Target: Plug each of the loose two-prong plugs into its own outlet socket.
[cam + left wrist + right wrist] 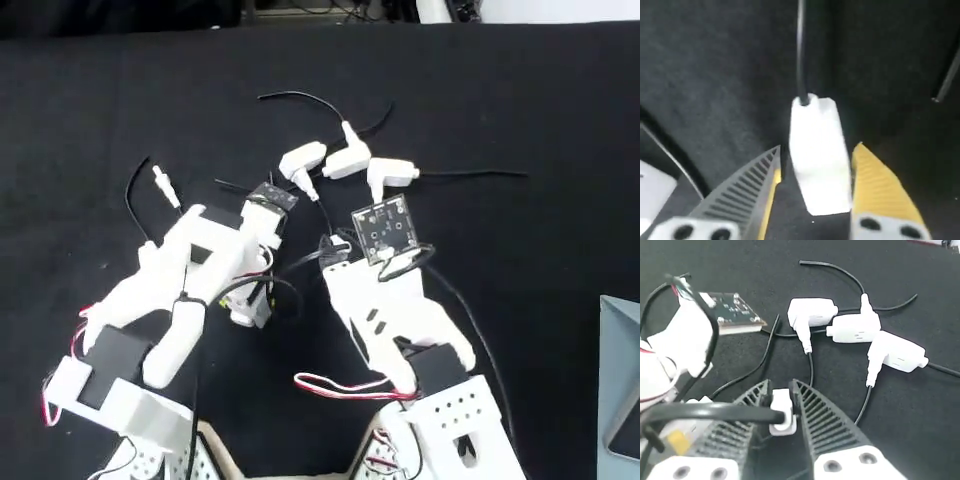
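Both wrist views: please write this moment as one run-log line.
right jaws: shut on small plug | left jaws: open around fourth socket | other sockets: three, clustered together

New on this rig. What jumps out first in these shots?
Three white sockets sit clustered in the middle of the black table. The right end effector is shut on a small white plug, with that cluster just ahead of it. The left end effector is open around a fourth socket lying on the table.
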Robot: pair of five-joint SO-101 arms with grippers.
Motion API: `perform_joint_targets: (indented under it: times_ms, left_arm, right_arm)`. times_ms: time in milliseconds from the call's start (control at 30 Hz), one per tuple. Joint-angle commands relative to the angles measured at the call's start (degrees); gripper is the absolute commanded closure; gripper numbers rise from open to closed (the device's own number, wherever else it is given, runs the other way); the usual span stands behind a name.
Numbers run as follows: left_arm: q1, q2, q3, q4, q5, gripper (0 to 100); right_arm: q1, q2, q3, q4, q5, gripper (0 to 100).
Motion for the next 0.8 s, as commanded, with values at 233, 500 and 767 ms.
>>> perform_joint_targets:
  times_ms: [233,500,767]
  left_arm:
    - [-4.6,-17.3,-2.2,6.3,-0.8,79]
    - [-11.3,-19.5,0.0,5.4,-3.7,72]
    - [-11.1,-18.6,0.4,4.2,-4.1,72]
  right_arm:
    - [0.4,-0.5,-2.8,0.3,0.4,98.7]
    - [0.4,-0.5,-2.7,0.3,0.4,98.7]
    - [0.4,-0.5,-2.7,0.3,0.4,98.7]
